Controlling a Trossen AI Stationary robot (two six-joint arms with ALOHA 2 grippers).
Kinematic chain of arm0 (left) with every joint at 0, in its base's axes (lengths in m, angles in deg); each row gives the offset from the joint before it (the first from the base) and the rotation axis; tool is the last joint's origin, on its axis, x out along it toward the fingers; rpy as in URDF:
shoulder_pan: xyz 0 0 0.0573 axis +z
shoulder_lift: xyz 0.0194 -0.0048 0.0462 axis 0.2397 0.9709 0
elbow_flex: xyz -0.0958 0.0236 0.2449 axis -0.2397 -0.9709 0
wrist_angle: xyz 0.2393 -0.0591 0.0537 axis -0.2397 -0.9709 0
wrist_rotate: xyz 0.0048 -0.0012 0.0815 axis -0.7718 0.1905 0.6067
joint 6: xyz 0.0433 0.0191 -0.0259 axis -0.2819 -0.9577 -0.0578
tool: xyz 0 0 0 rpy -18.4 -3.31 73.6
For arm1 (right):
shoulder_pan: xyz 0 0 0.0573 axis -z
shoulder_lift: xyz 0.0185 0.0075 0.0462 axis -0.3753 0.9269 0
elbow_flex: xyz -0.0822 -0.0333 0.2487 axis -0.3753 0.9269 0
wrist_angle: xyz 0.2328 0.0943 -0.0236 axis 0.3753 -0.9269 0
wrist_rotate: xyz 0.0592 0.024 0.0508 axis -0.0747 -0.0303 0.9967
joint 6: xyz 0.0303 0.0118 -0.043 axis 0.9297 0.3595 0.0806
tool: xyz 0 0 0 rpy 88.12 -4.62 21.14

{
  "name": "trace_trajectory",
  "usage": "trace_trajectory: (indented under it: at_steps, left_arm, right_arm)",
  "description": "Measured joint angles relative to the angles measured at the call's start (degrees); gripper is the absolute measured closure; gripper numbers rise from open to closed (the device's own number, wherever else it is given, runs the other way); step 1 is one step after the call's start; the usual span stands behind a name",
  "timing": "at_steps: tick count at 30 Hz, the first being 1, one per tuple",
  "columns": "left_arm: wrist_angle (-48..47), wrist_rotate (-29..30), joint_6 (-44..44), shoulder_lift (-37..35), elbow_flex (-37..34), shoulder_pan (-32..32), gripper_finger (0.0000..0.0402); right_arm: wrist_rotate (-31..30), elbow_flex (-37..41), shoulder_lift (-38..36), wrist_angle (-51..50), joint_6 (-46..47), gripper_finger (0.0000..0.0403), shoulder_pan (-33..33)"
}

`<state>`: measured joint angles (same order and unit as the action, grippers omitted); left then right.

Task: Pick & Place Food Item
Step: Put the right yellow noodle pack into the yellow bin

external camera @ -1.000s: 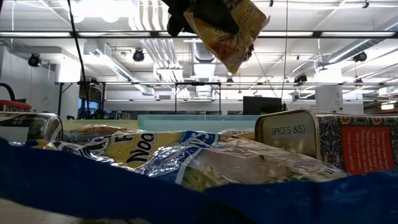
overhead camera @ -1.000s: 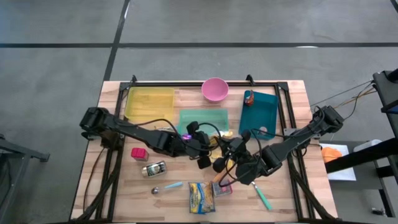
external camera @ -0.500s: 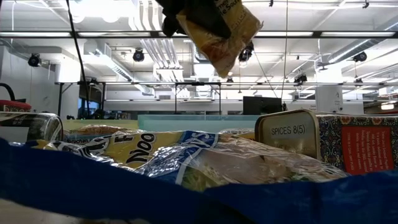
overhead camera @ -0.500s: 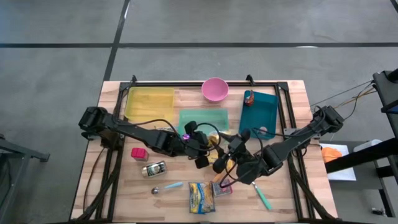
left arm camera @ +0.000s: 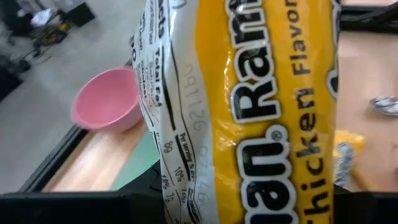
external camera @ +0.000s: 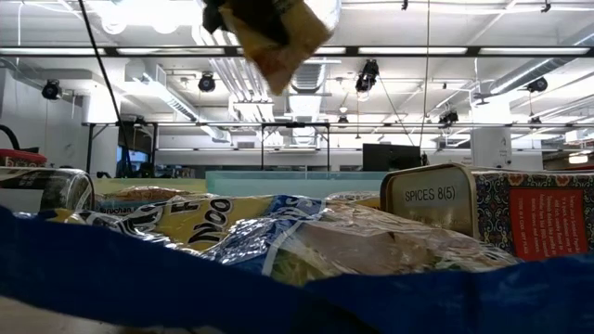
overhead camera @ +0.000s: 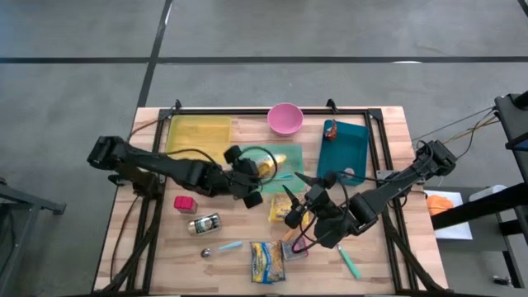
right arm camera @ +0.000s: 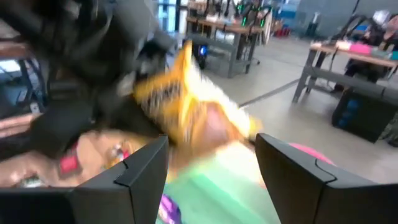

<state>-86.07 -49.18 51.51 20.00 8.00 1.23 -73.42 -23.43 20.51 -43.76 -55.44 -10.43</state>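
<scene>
**Crowded middle, open near-left corner**

The left gripper (overhead camera: 254,169), jaws closed on the ramen packet (overhead camera: 270,165), hangs over the light green tray (overhead camera: 289,157), just beside the right gripper (overhead camera: 301,198), whose jaws stand apart; little room lies between them. Behind, the pink bowl (overhead camera: 285,119), yellow tray (overhead camera: 198,134) and teal tray (overhead camera: 342,148) line the far edge. Nearer, a red box (overhead camera: 185,203), a can (overhead camera: 205,223), a spoon (overhead camera: 221,248), a noodle bag (overhead camera: 266,261) and a teal tool (overhead camera: 349,262) dot the surface (overhead camera: 157,264). The near left corner looks bare, though the arms probably hide some things.
</scene>
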Motion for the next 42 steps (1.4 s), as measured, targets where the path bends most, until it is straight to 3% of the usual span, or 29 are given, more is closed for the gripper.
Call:
trace_trajectory:
  at_steps: [10,16,24,30,37,42]
  left_arm:
    - [-16.2,2.8,5.8,-8.0,0.0,9.1,0.0257]
    - [-25.7,0.4,10.7,-9.3,-1.0,17.2,0.0257]
    - [-20.6,-11.0,9.1,-9.6,-10.0,29.9,0.0257]
    - [-16.0,-16.7,9.0,-9.6,-13.8,38.4,0.0257]
    - [-13.5,-21.4,11.1,-9.5,-15.3,42.7,0.0257]
    - [-13.3,-21.7,11.7,-9.5,-15.5,44.1,0.0257]
  right_arm:
    - [4.8,0.0,-2.3,-26.9,26.1,0.0165,-1.9]
    - [14.8,1.0,-1.8,-35.3,32.9,0.0165,-2.2]
    - [21.5,8.2,-3.7,-35.1,33.7,0.0165,-2.2]
    - [22.5,14.5,-7.5,-33.4,34.8,0.0165,-2.1]
    - [22.6,21.7,-13.1,-24.6,31.7,0.0165,-1.7]
    - [24.6,26.2,-16.3,-17.8,27.3,0.0165,-0.4]
